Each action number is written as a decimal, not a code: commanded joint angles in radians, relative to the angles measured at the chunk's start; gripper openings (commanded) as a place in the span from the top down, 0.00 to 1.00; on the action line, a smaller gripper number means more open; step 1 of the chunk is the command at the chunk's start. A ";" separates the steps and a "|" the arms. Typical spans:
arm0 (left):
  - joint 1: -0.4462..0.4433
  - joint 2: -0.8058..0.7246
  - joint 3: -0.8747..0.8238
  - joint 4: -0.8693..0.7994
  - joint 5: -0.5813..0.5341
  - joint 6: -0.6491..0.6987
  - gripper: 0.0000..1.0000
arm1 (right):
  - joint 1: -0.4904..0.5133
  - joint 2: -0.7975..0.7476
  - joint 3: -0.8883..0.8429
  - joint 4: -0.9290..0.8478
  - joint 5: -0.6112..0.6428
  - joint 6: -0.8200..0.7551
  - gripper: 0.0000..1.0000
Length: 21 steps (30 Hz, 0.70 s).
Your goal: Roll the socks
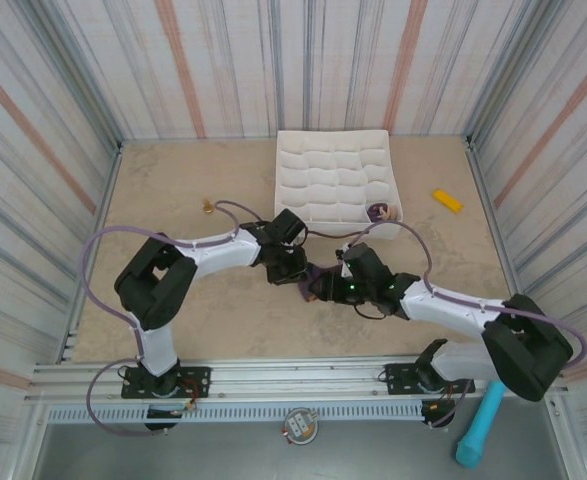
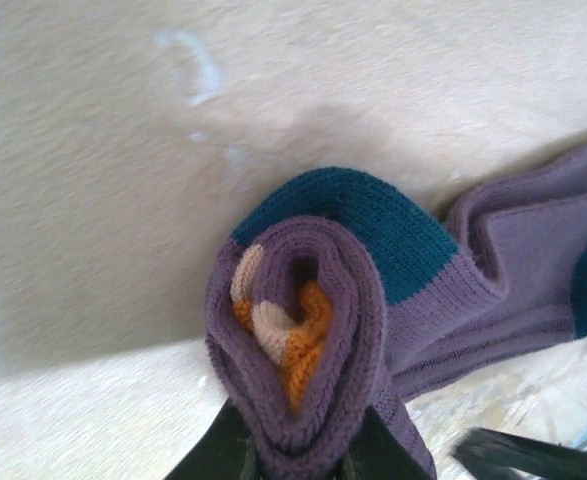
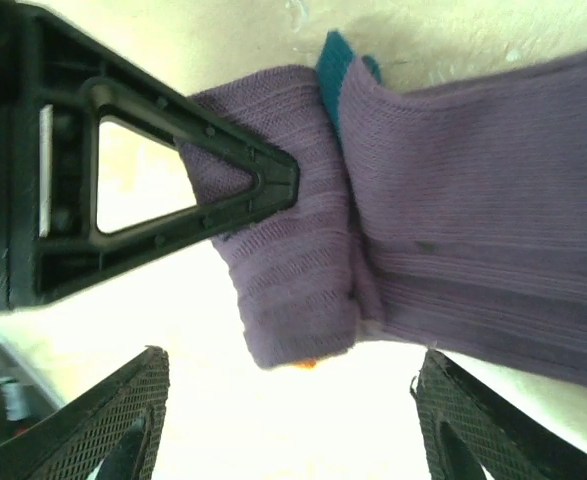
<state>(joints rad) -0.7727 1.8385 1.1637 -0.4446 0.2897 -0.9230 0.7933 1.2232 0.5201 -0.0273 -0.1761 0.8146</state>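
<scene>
The socks [image 2: 303, 330] lie at the middle of the table [image 1: 223, 320], the white tray [image 1: 318, 170] at 12 o'clock from them. The left gripper [image 2: 293, 455] pinches their rolled end from 10 o'clock; the right gripper [image 3: 288, 420], spread wide, faces the rolled end from 3 o'clock

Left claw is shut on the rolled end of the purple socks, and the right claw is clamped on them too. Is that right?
No. The left claw is shut on the rolled end of the purple socks, but the right claw is open: the right wrist view shows its fingers spread wide, not clamping the socks.
</scene>
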 commanded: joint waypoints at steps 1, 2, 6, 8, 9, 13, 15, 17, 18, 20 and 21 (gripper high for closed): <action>0.016 -0.037 0.017 -0.183 -0.023 0.021 1.00 | 0.118 -0.046 0.063 -0.235 0.325 -0.129 0.31; 0.018 -0.041 0.018 -0.193 -0.020 0.019 1.00 | 0.153 -0.047 0.068 -0.238 0.381 -0.143 0.30; 0.023 -0.039 0.017 -0.209 -0.002 0.016 1.00 | 0.309 -0.014 0.078 -0.178 0.585 -0.225 0.31; 0.023 -0.029 0.019 -0.207 0.012 0.011 1.00 | 0.362 0.027 0.083 -0.130 0.635 -0.264 0.31; 0.023 -0.025 0.018 -0.204 0.019 0.009 1.00 | 0.385 0.055 0.090 -0.111 0.657 -0.281 0.31; 0.024 -0.016 0.016 -0.193 0.039 -0.002 1.00 | 0.439 0.162 0.130 -0.047 0.708 -0.332 0.31; 0.024 -0.010 0.017 -0.192 0.046 -0.002 1.00 | 0.448 0.217 0.149 -0.019 0.723 -0.343 0.32; 0.025 -0.008 0.019 -0.192 0.052 -0.004 1.00 | 0.455 0.254 0.163 0.007 0.736 -0.352 0.32; 0.024 -0.008 0.018 -0.192 0.052 -0.002 1.00 | 0.457 0.271 0.171 0.021 0.740 -0.362 0.32; 0.024 -0.007 0.016 -0.191 0.055 -0.005 1.00 | 0.458 0.301 0.183 0.037 0.746 -0.373 0.33; 0.024 -0.008 0.013 -0.190 0.057 -0.006 1.00 | 0.458 0.317 0.192 0.036 0.759 -0.375 0.34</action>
<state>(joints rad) -0.7517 1.8187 1.1709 -0.5915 0.3305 -0.9207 1.2442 1.5055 0.6777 -0.0303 0.5144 0.4839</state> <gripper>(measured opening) 0.140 0.666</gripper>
